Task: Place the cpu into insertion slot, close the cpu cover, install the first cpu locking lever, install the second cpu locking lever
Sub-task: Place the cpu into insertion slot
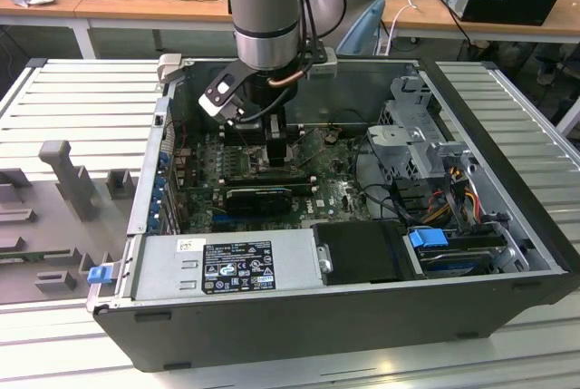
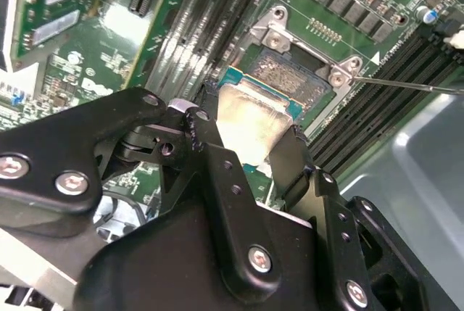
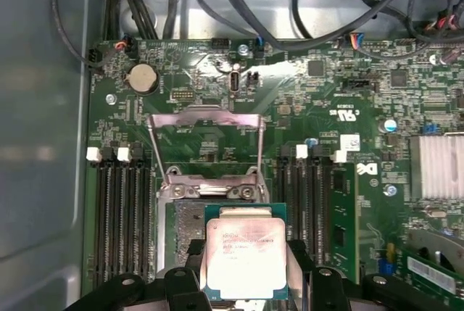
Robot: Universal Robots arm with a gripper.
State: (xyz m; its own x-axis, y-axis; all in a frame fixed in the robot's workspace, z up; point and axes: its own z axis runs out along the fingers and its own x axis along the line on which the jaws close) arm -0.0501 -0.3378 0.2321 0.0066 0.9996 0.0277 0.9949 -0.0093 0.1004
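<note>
First wrist view has the jaws pinching the cpu (image 3: 244, 253) by two opposite edges, with the gripper (image 3: 245, 267) holding it flat and partly over the insertion slot (image 3: 181, 224). I cannot tell whether the chip touches the slot yet. Just beyond the slot, the cpu cover (image 3: 205, 117) appears to be swung open and standing up. Step one, placing the chip, is in hand. In my judgement, seating it calls for squaring the chip's edges to the slot, then a straight, gentle descent before letting go.

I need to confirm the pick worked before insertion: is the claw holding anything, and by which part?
Yes: the claw grips the small flat square chip with a silvery-beige metal top by two opposite side edges, one black finger against each.
</note>
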